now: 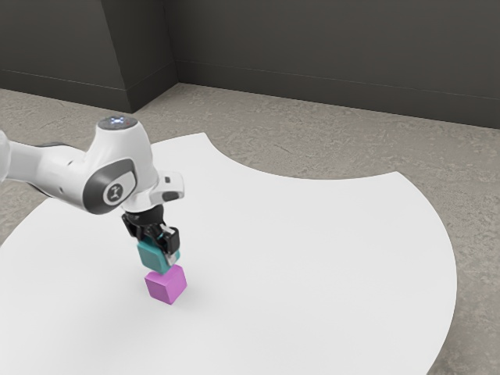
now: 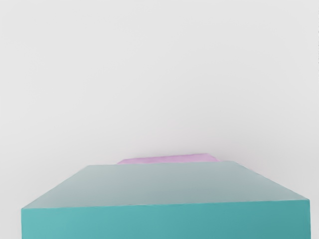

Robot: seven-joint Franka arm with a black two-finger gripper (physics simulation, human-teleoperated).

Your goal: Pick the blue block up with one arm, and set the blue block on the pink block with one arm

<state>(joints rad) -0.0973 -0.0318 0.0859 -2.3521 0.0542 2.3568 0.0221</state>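
Arm (image 1: 92, 178) low, gripper (image 1: 161, 247) downward, tight around blue block (image 1: 153, 257), just over pink block (image 1: 166, 284).

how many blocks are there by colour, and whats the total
blue block: 1
pink block: 1
total: 2

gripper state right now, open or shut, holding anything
Gripper: closed, holding the blue block just above the pink block.
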